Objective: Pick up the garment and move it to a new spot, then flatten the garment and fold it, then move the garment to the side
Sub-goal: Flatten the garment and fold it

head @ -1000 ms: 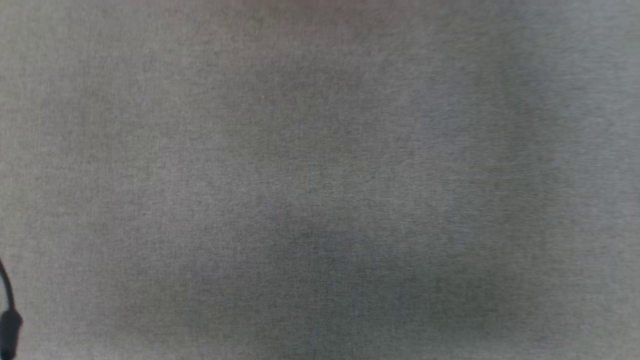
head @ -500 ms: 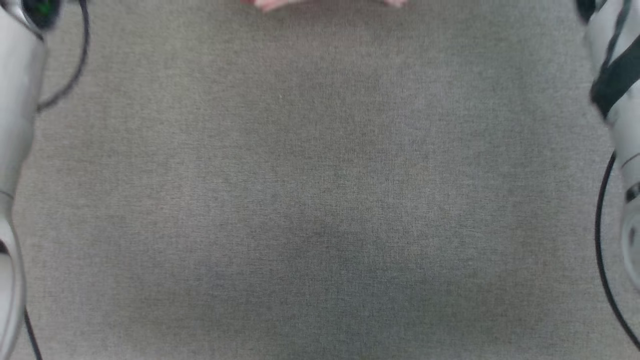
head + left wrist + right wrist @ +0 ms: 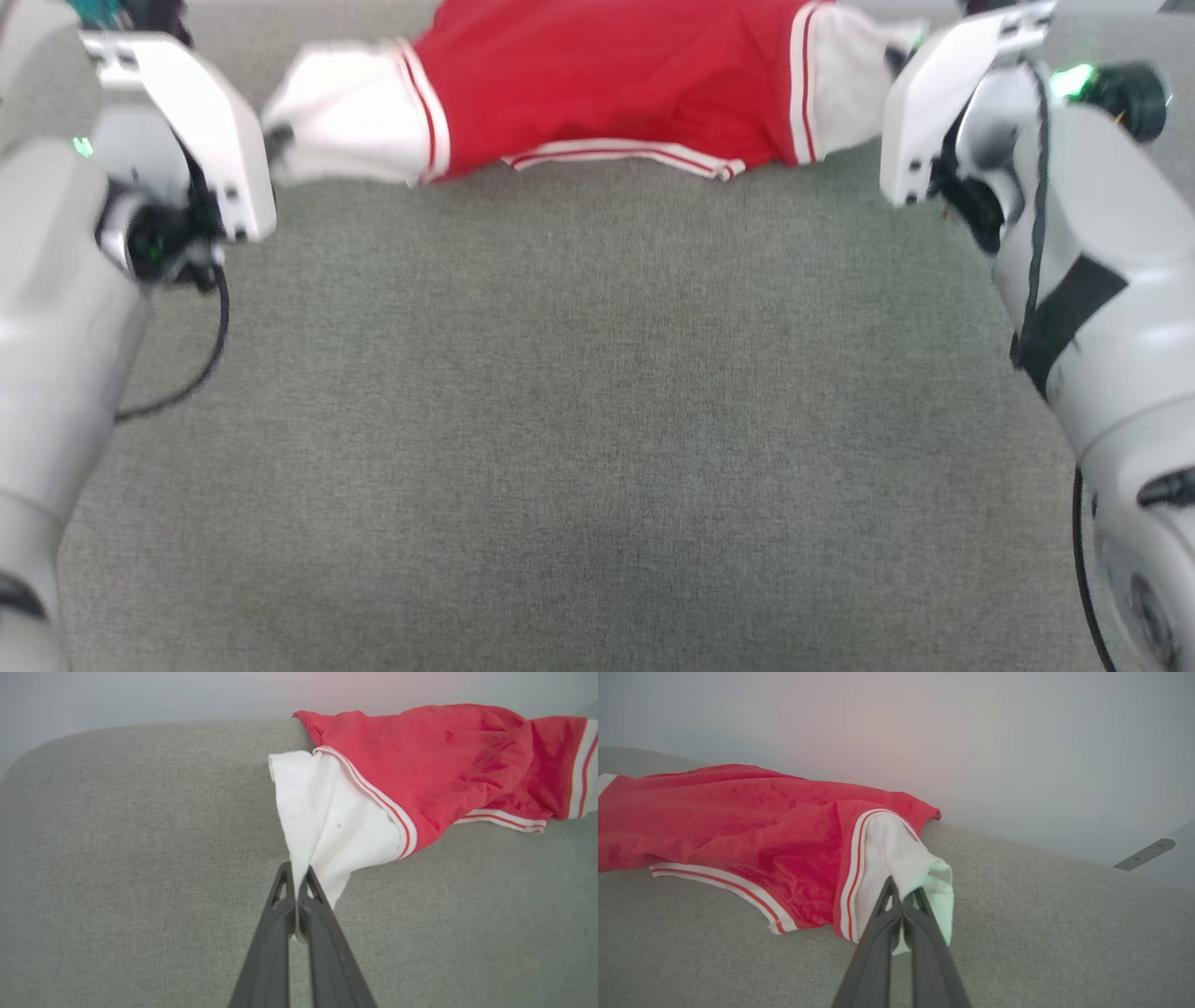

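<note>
Garment: the garment (image 3: 607, 84) is lying at 12 o'clock in the head view, along the far edge of the grey cloth-covered desk (image 3: 597, 420), with its red body sagging in loose folds.
Long axis: it is running sleeve to sleeve, from 9 o'clock to 3 o'clock.
Left jaws: they are pressing together on the tip of one white sleeve (image 3: 327, 826); from them the body is lying toward 3 o'clock.
Right jaws: they are pinching the other white sleeve (image 3: 896, 858); from them the body is lying toward 9 o'clock.
Nearer arm: the left arm (image 3: 65, 280) and the right arm (image 3: 1102, 280) are each gripping their own end, so neither is leading.
Striped trim: a red-and-white band (image 3: 616, 154) is facing 6 o'clock.
Writing: no letters, brand or label are showing legibly on the upturned side.
Coming move: it is probably depending on both ends travelling evenly toward 6 o'clock, keeping the cloth spread.
</note>
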